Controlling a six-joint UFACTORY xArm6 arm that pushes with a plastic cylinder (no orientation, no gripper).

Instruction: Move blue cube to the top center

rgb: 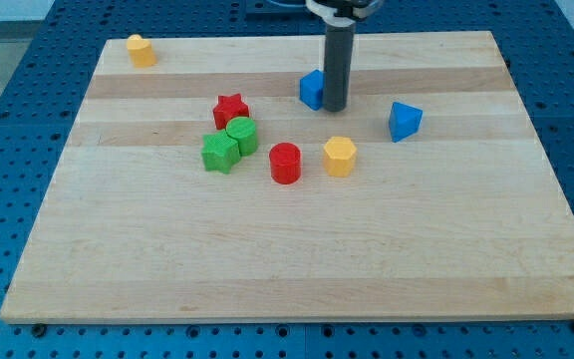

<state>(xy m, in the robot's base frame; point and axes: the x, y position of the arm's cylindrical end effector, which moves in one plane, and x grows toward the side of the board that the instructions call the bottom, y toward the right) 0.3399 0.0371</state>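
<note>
The blue cube (312,89) sits on the wooden board (297,259) a little above the board's middle, near the top centre. My tip (335,108) stands right against the cube's right side, and the rod hides part of that side. A second blue block (404,121), of an angular shape, lies further to the view's right.
A red star (230,110), a green cylinder (241,135) and a green star (220,153) cluster left of centre. A red cylinder (285,163) and a yellow hexagonal block (339,157) lie below the cube. A yellow block (142,50) sits at the top left corner.
</note>
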